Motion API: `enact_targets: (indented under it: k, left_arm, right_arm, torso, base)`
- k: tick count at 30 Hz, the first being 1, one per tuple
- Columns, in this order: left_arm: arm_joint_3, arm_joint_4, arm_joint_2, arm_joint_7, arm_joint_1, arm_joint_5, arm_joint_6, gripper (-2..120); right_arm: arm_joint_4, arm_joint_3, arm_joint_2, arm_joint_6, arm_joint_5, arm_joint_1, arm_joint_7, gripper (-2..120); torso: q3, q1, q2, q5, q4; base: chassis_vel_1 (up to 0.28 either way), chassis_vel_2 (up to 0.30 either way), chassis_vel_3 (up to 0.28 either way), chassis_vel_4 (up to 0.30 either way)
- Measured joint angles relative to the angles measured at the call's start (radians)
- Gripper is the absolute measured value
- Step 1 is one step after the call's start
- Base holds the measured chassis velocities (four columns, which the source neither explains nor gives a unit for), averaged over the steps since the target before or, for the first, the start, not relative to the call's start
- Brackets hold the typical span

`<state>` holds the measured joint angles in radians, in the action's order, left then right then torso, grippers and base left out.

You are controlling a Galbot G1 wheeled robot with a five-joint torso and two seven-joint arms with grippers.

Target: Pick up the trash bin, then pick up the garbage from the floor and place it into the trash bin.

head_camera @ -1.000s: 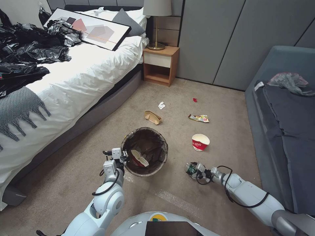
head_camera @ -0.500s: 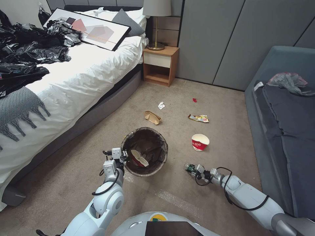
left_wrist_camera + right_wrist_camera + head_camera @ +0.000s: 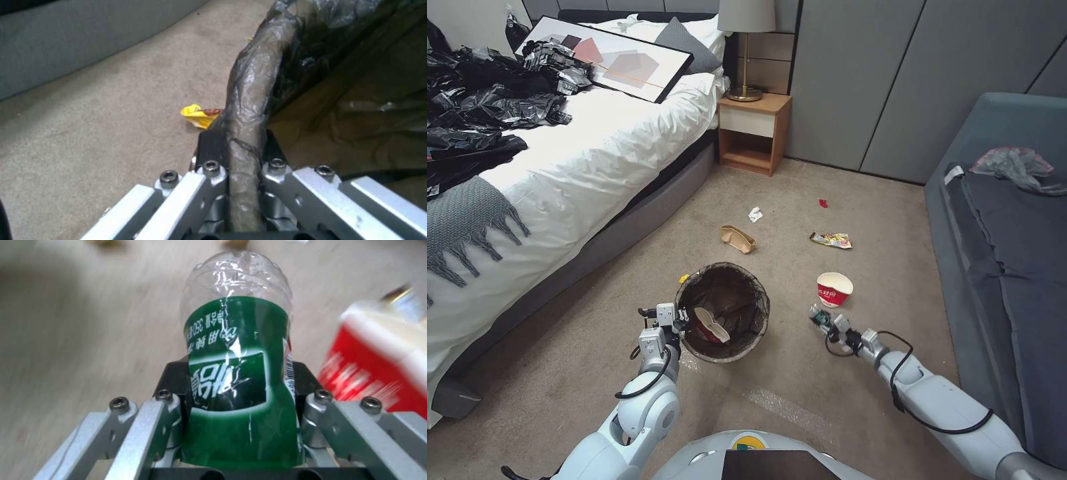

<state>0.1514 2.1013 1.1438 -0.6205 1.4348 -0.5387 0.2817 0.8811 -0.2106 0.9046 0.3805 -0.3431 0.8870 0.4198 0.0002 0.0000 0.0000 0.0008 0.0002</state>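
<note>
Biggest worry for us right now is the bottle (image 3: 240,373): it's a thin clear thing with a slick green label, pinched across its middle, and it looks a bit dented under the squeeze, so we reckon it could squirt out sideways or drop short of the trash bin (image 3: 722,311) on the way over. The red-and-white cup (image 3: 834,289) sits just beside our right gripper (image 3: 822,319) too, so a sloppy swing might knock it rolling. On the other side, our left gripper (image 3: 675,319) only has the bin by its bag-wrapped rim (image 3: 249,110), so the liner could slide under the pads and tilt the bin. Right jaws are closed partway onto the bottle, floor-level between cup and bin; left jaws are clamped narrow on the rim. The bin sits on the carpet by the bed with a crushed cup (image 3: 710,325) already inside.
</note>
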Motion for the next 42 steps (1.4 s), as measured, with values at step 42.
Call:
enact_targets:
  k: [42]
  left_arm:
    - [-0.04,-0.007,-0.02,0.018,-0.014,-0.034,0.025,3]
  right_arm:
    - [1.275,0.365,-0.151,-0.104,-0.14,0.312,-0.479,30]
  torso:
    - [0.0,0.0,0.0,-0.0009,-0.0002]
  base:
    - [0.0,0.0,0.0,0.0]
